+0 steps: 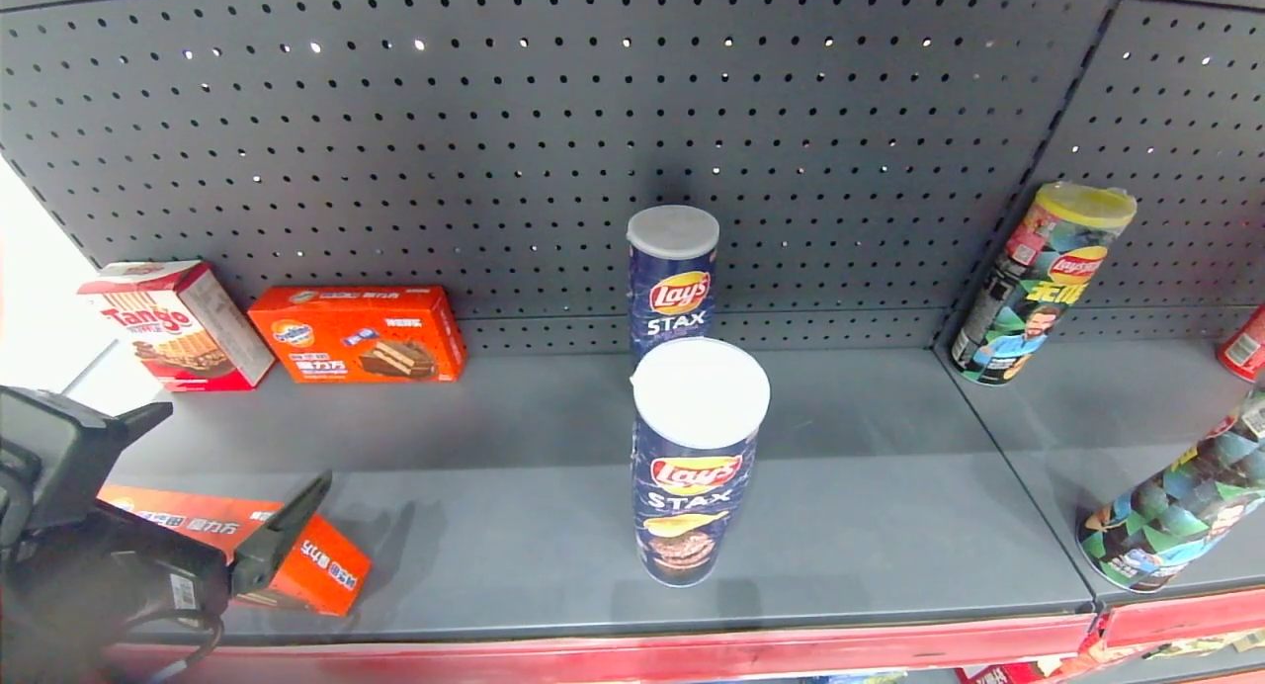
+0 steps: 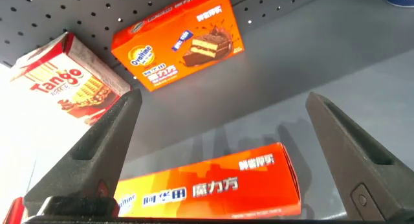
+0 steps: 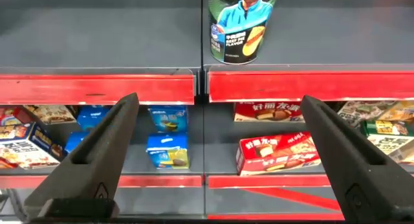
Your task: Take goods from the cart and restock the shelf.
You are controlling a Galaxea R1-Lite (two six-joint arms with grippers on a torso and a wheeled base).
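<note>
L gripper (image 1: 242, 447), jaws spread wide, hangs over flat orange cardboard snack box (image 1: 326, 565) lying at grey metal shelf's (image 1: 494, 526) front-left corner (not gripped). R gripper (image 3: 220, 100) also wide, facing red price rails (image 3: 97, 88).

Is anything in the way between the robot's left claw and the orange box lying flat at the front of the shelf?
No, nothing visible. The left gripper is open, and the flat orange box lies right in front of it. The other orange box and the red-and-white box stand farther back.
</note>
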